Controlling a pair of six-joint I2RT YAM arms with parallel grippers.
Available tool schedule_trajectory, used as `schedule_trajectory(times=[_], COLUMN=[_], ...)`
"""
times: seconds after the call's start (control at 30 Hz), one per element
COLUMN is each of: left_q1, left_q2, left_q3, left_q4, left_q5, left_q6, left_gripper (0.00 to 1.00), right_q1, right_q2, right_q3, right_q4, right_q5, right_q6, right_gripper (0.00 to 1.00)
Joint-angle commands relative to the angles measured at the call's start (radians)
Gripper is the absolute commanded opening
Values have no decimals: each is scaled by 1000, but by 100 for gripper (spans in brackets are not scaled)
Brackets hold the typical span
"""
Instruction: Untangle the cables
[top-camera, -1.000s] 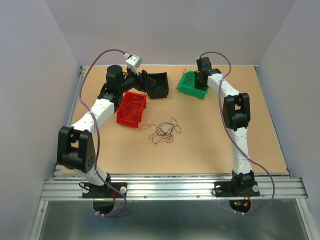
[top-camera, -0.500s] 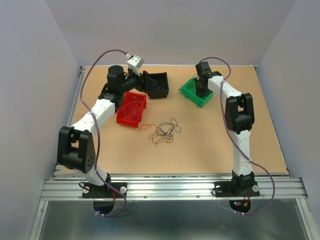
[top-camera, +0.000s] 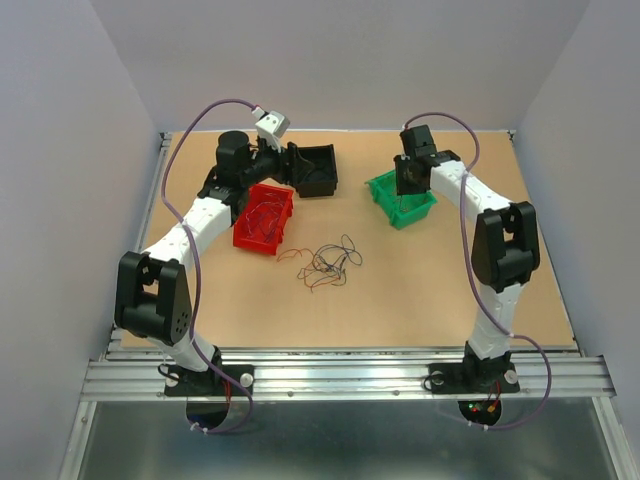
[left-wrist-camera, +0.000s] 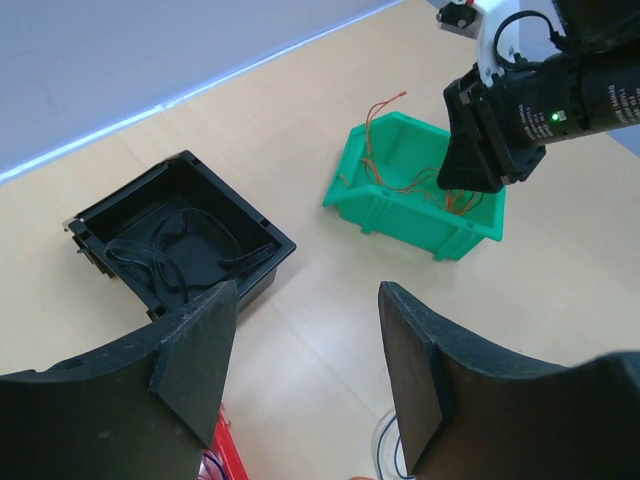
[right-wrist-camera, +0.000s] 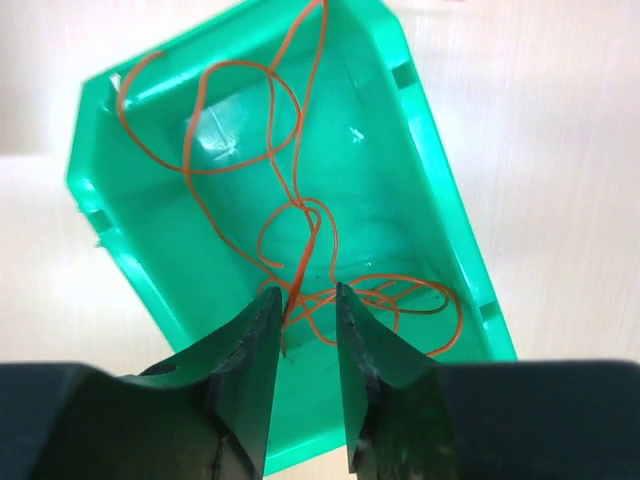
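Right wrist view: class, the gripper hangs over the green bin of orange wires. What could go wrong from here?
1. An orange wire runs between the slightly parted jaws of the right gripper. Lifting now might snag it and drag it out of the green bin.
2. A wire end pokes above the bin's rim, so a passing arm could catch it and pull the bundle over the edge.

Glossy plastic bin — matt tabletop

The cables lie on the table before the left bin, middle bin and right bin.
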Motion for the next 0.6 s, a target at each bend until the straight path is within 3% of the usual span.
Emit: schedule_trajectory(times=[0.0, 0.27, 0.3, 0.37, 0.57], left_q1=[-4, -6, -6, -6, -6], left_q2=[-15, -6, -5, -5, -1], left_q3=[46, 49, 51, 49, 54], left_q4=[27, 26, 24, 24, 23], left_q5=[-1, -1, -1, -1, -1], left_q6=[20, 21, 21, 21, 23], left_gripper=[69, 69, 69, 69, 69], right_q1=[4, 6, 6, 6, 6], right_q2=[-43, -85, -86, -70, 3], right_q3=[-33, -21, 3, 29, 148], right_q4=[70, 111, 120, 131, 142], right_q5=[-15, 16, 22, 31, 96], right_q6=[4, 8, 7, 2, -19], right_gripper=[38, 55, 63, 68, 70])
